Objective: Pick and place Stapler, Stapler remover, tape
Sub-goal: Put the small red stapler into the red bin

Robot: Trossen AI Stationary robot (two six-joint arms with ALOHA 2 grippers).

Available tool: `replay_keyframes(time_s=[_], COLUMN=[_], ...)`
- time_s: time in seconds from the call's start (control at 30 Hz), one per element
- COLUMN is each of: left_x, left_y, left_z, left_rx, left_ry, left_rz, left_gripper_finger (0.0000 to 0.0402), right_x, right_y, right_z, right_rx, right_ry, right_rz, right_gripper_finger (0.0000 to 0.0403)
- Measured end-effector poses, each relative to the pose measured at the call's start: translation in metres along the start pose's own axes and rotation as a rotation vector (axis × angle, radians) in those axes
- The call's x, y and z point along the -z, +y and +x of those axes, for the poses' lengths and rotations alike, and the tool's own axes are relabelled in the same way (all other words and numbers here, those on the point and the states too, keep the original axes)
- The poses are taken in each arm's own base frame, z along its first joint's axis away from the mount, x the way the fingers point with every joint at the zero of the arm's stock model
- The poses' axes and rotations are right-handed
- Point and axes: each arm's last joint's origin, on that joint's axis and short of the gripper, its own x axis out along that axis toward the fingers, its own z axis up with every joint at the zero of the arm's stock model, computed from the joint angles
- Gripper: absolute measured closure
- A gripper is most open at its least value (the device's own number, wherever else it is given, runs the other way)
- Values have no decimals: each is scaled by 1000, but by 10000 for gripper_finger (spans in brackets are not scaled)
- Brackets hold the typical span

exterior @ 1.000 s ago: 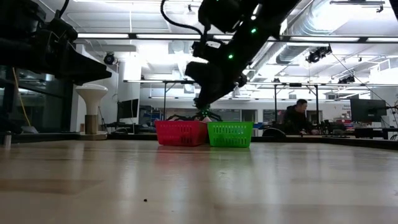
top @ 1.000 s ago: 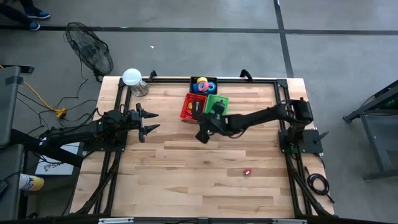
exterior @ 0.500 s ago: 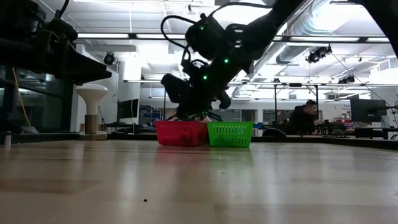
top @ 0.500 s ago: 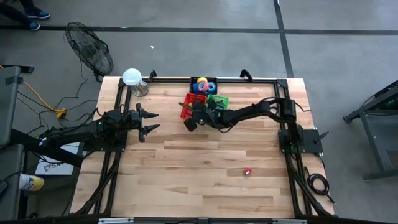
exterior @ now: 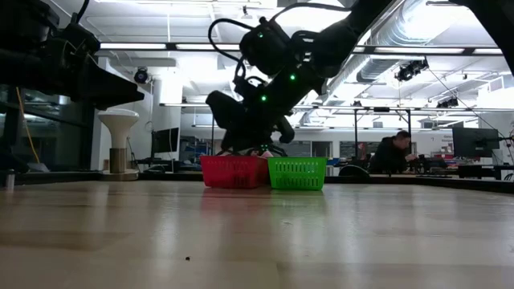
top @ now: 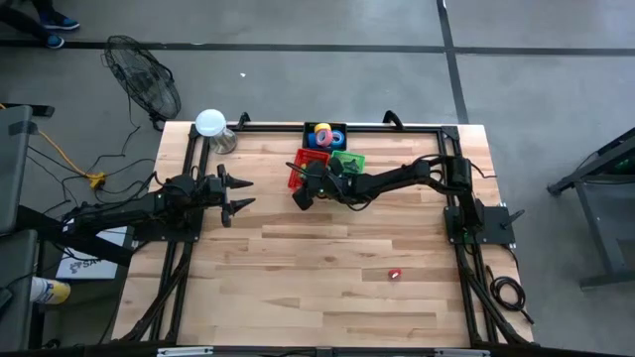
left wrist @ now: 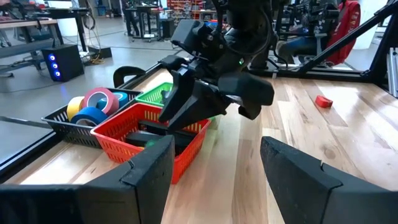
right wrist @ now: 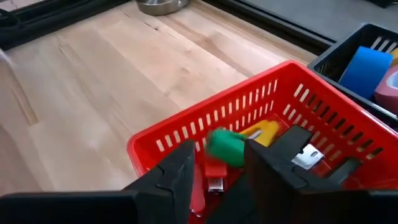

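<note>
Partly hidden behind the right jaws (right wrist: 214,180), the red basket (right wrist: 249,112) holds small green, yellow and red pieces; the stapler cannot be made out. These jaws hover just above the basket, parted, gripping nothing visible. Tape (right wrist: 367,71) lies beyond in the black bin (left wrist: 68,127). The left jaws (top: 238,192) wait well apart, open, empty.

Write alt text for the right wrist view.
The right gripper hangs, fingers parted, over a red basket on a wooden table, with small green, yellow and red pieces inside. A black basket behind it holds a blue tape roll.
</note>
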Motion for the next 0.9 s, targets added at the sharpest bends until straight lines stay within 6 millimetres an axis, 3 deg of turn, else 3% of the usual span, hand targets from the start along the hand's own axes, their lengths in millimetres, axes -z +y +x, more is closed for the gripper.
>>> replay_keyframes(time_s=[0.27,0.63,0.9], left_x=[0,0,0], left_y=[0,0,0], left_z=[0,0,0], left_rx=[0,0,0], left_ry=[0,1,0], left_rz=[0,0,0], left_gripper_finger=[167,167,167], right_x=[-2,5,23], right_y=[4,24,31], right_z=[-11,-71,-123], right_rx=[61,29,-1], right_ry=[-2,192,420], right_rz=[-87,-271,-473], right_gripper_finger=[251,246,248])
